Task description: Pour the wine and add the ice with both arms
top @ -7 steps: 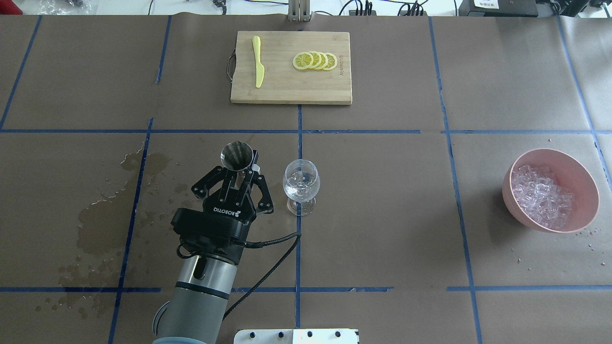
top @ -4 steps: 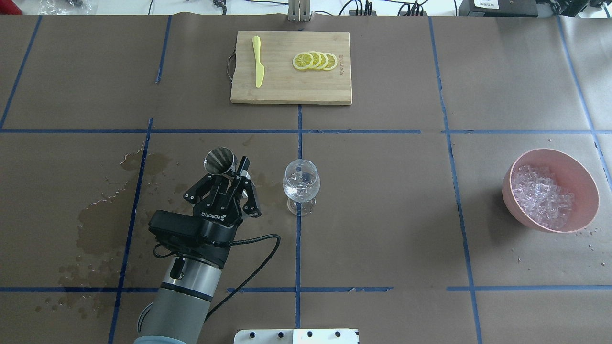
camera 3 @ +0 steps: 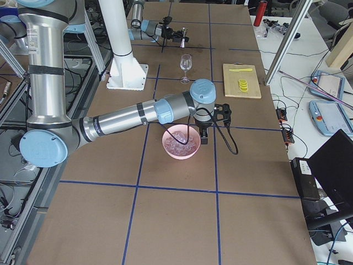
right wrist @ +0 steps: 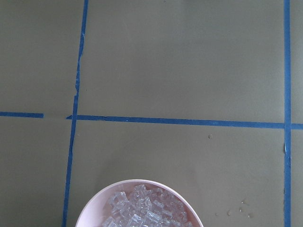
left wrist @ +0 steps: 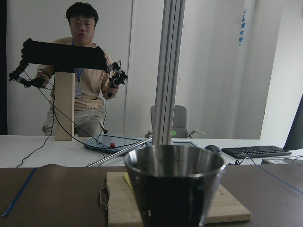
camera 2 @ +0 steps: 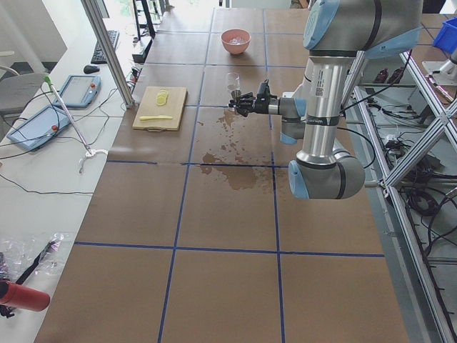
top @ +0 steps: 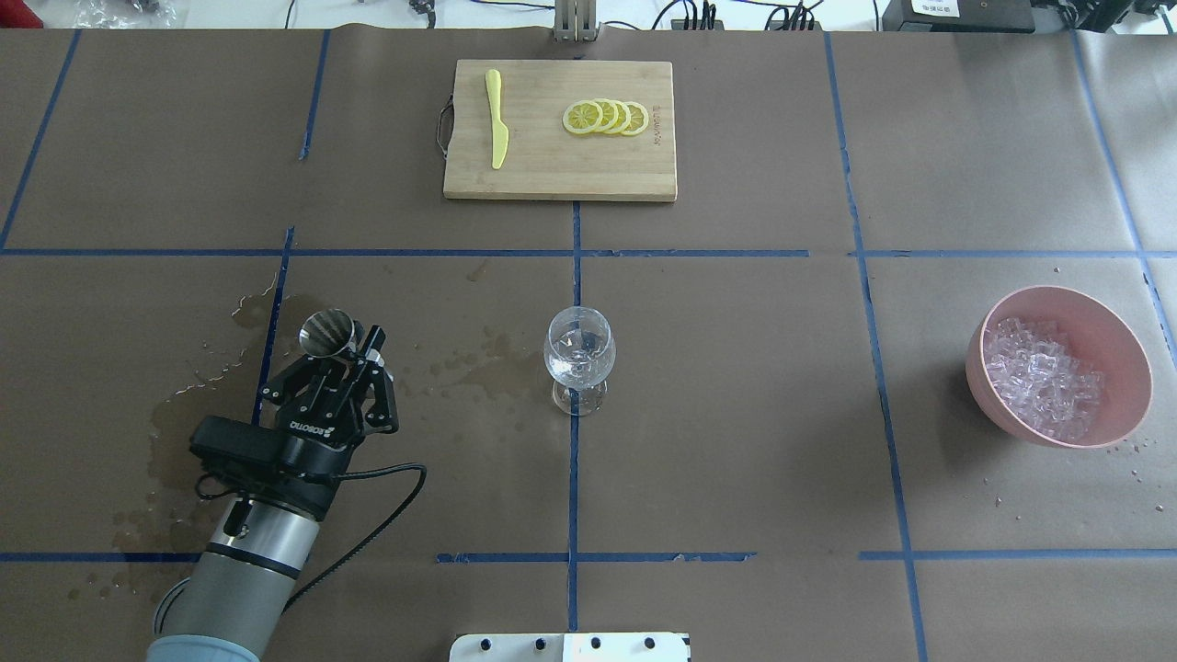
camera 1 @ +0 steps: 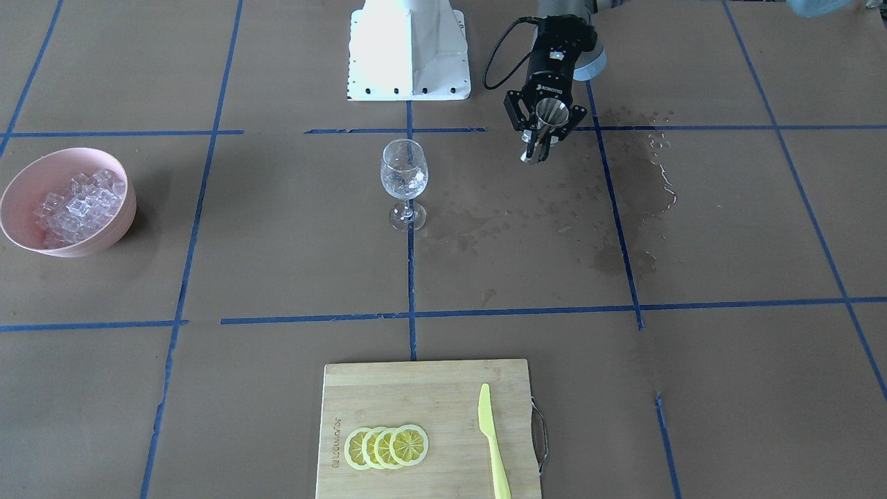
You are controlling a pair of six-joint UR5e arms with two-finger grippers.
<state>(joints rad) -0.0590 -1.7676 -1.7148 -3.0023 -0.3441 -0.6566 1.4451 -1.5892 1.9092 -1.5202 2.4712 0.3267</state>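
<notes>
Wine (top: 577,360) sits in the glass (top: 579,342) mid-table; ice (top: 1044,375) lies in the pink bowl (top: 1129,368), well apart.
The left fingers (top: 368,345) clamp a steel jigger (top: 328,333) near a wet patch (top: 198,432); if it tilts, it may drip more. The right fingers (camera 3: 203,136) hang over the bowl, wide open; a poor grab could scatter cubes on the table (top: 736,414).

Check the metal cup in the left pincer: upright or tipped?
Upright. The metal cup sits mouth-up in the left pincer, and its rim is level in the left wrist view.
</notes>
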